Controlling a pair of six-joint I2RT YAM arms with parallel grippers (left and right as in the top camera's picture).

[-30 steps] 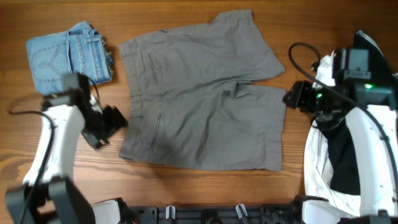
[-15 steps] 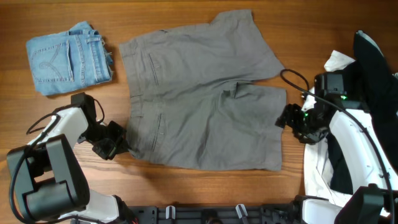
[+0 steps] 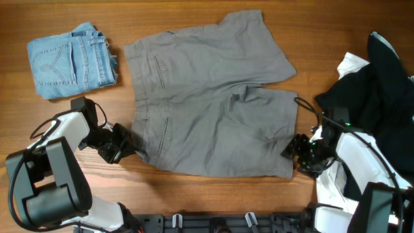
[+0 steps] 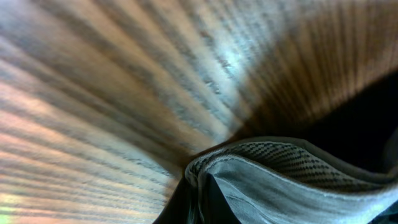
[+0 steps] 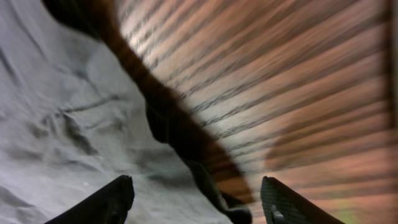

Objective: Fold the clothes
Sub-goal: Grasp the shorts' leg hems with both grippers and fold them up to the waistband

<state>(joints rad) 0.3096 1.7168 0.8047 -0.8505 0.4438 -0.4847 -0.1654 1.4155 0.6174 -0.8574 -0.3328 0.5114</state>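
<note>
Grey shorts [image 3: 207, 97] flat mid-tabletop [image 3: 194, 13]; overhead hides both jaws, right wrist shows right gripper [image 5: 199, 196] spread wide, empty, over hem; left gripper [image 3: 123, 144] at waistband corner, closed on the cloth.

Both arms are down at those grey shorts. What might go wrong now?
The right gripper is open at the hem of the grey shorts; it might pinch only one layer or miss. The left gripper sits low at the waistband corner and could bunch it. The black garment nearby could get dragged.
</note>
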